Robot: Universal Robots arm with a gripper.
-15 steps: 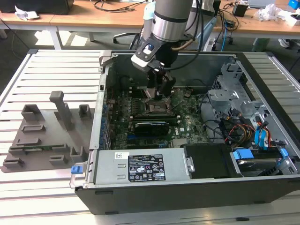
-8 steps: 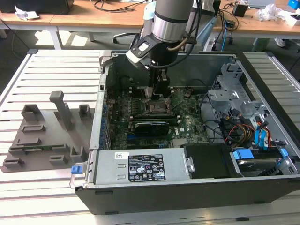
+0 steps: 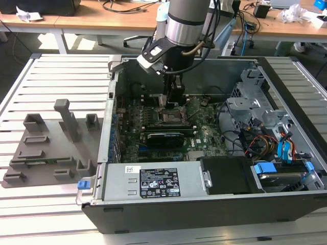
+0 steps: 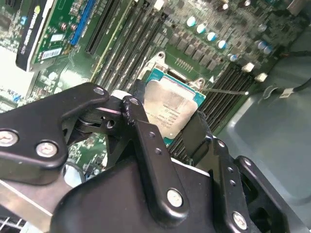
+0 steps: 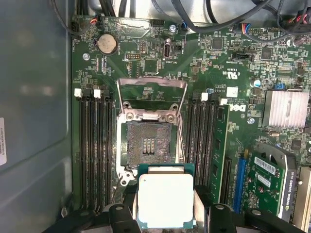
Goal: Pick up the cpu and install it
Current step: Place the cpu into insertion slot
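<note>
I had the gripper (image 3: 174, 98) down inside the open computer case (image 3: 106, 132), in the upper middle of the exterior view, directly over the motherboard (image 5: 146, 63). In both wrist views the fingers (image 4: 142, 133) were closed narrowly on the cpu (image 4: 172, 104), one on each of two opposite edges. Its silvery metal top faced the cameras and its green edge showed around it.

In the first wrist view the cpu (image 5: 166, 200) sat held just beside the socket (image 5: 148, 143), overlapping that side of the frame and not seated in it. The socket's contact field lay bare, and its metal load plate (image 5: 151, 90) was swung up and open. Memory slots (image 5: 95, 145) ran along both sides of the socket. A black expansion card (image 3: 164, 138) lay just below the socket in the exterior view. On the exterior view's left a grey fixture tray (image 3: 51, 148) rested on the slatted surface (image 3: 51, 76), well apart from the gripper.
</note>
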